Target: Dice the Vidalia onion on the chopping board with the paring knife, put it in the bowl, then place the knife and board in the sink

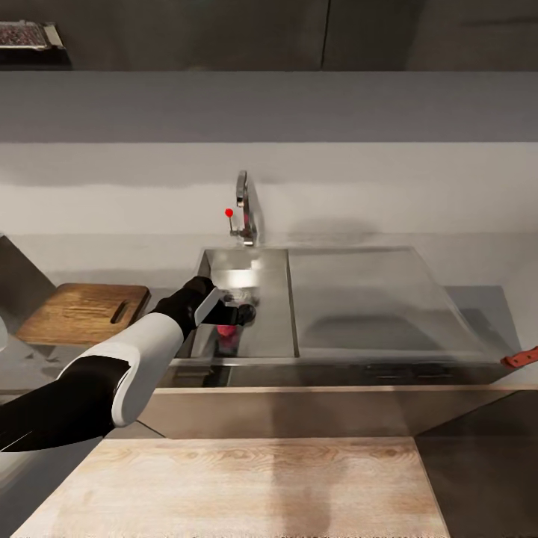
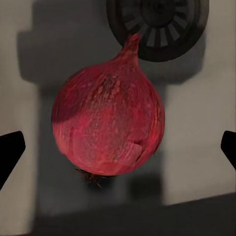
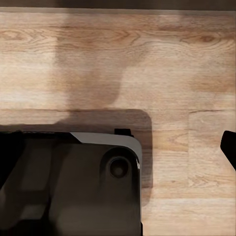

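Wide open, the left gripper (image 2: 118, 147) hangs over the Vidalia onion (image 2: 108, 118) in the sink (image 1: 269, 299). Its fingers stand apart from the bulb. Right gripper state: cannot tell.

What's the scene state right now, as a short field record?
stage: reaching for onion, not yet grasped
onion: lying in the sink basin, tip toward the drain
left gripper: open, down in the sink, fingertips either side of the onion, apart from it
right gripper: over light wood flooring, both fingertips in wrist view, state unclear
board: on the countertop, on the robot's left of the sink
tap: behind the basin, red dot on it
knife, bowl: not identified
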### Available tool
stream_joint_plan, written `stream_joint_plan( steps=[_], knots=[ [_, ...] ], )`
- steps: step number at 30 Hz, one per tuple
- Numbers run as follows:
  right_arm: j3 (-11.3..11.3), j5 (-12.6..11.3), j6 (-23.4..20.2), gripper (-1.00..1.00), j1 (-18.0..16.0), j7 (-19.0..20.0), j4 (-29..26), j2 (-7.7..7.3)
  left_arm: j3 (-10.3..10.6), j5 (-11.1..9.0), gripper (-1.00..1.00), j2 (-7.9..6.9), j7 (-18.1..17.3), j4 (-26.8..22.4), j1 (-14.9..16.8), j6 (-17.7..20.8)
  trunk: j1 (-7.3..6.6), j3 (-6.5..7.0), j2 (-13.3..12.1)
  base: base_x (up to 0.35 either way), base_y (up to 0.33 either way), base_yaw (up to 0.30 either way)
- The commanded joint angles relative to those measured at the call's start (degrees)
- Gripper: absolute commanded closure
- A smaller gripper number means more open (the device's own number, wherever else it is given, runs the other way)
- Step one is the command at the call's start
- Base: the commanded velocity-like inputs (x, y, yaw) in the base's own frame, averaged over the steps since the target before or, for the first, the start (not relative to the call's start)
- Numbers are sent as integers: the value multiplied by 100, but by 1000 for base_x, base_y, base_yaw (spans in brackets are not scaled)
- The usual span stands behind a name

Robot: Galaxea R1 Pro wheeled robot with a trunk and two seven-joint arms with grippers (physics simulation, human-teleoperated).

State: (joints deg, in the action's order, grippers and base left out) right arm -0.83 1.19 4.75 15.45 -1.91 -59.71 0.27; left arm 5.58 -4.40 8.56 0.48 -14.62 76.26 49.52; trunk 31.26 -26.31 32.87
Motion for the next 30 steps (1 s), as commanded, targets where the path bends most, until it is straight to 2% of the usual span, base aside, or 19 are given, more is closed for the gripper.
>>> stream_joint_plan(
  steps=[1, 16, 30],
  knots=[
    [-5, 12, 8, -100, 2, -20, -5, 0, 48, -44, -100, -4, 5, -6, 3, 23, 2, -15, 7, 0, 0, 0],
    [-5, 6, 21, -100, 2, -24, -5, 0, 48, -44, -100, -4, 5, -6, -4, 23, 2, -147, 7, 56, 0, 0],
    [-1, 21, 39, -100, 2, -12, -7, -23, 49, -44, -100, -2, 5, 3, -6, 23, 2, -162, 7, 1, 0, 0]
  ],
)
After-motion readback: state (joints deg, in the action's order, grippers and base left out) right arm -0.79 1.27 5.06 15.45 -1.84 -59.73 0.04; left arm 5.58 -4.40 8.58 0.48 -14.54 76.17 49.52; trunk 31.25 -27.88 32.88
